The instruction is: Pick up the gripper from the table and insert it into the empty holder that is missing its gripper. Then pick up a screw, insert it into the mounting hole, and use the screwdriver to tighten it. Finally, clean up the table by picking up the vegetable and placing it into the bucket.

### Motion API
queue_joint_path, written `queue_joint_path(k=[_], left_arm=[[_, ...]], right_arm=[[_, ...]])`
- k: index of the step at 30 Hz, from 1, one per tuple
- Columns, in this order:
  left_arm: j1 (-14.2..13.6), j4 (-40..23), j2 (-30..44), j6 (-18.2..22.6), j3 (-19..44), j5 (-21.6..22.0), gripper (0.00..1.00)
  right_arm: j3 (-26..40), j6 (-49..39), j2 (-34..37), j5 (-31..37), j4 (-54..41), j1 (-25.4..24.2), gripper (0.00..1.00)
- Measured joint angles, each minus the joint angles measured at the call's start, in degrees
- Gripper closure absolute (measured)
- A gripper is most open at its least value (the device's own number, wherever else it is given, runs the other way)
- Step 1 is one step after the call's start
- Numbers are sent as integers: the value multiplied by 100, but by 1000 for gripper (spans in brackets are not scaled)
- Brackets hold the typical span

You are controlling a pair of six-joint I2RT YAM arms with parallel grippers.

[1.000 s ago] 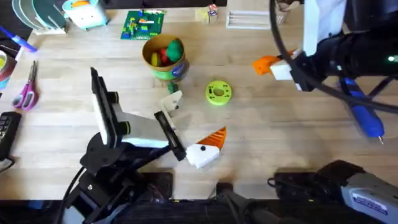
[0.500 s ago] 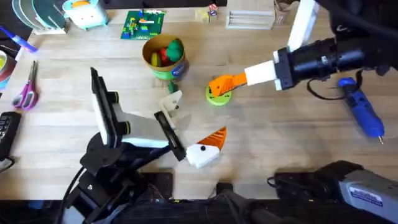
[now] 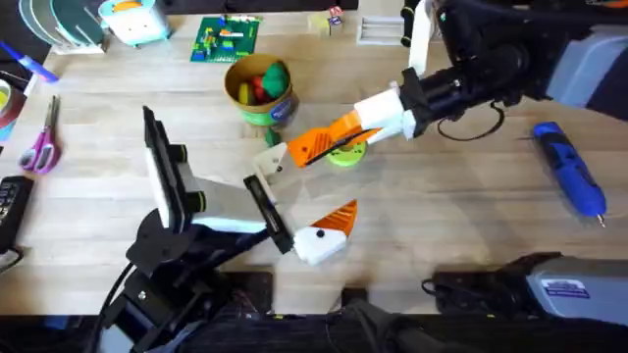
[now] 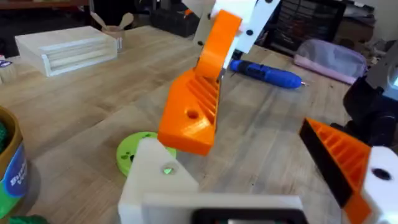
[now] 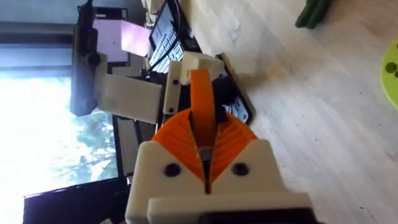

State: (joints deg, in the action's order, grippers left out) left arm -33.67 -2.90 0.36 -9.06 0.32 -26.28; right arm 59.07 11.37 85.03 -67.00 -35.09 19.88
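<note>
My right gripper point(image 3: 339, 133) reaches across the table, shut on the orange ribbed gripper point(image 3: 312, 146). The wedge's lower end hangs right over the holder point(image 3: 274, 156), the bare white finger block of my left gripper point(image 3: 299, 196); contact cannot be told. In the left wrist view the wedge point(image 4: 193, 115) sits just above the white block point(image 4: 155, 180). My left gripper is open, its other finger carrying an orange pad point(image 3: 339, 218). The blue screwdriver point(image 3: 569, 181) lies at the right. The dark green vegetable point(image 5: 316, 11) lies near the yellow bucket point(image 3: 261, 110).
A lime-green disc point(image 3: 347, 150) lies under my right fingers. Red and green toy produce sits inside the bucket. Scissors point(image 3: 40, 143) and a black remote point(image 3: 10, 211) lie at the left edge. A green brick plate point(image 3: 226, 39) and a white box point(image 3: 383, 29) stand at the back.
My right arm has swung left from the table's right side, carrying the orange wedge past the lime disc to the left arm's white block. The left arm has stayed still.
</note>
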Motion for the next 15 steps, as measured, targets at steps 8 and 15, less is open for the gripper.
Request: queue_joint_path(k=[8,15], left_arm=[[0,0,0,0,1,0,9],[0,0,-1,0,1,-2,9]], right_arm=[[0,151,147,-239,25,26,990],[-1,175,147,-100,-91,96,990]])
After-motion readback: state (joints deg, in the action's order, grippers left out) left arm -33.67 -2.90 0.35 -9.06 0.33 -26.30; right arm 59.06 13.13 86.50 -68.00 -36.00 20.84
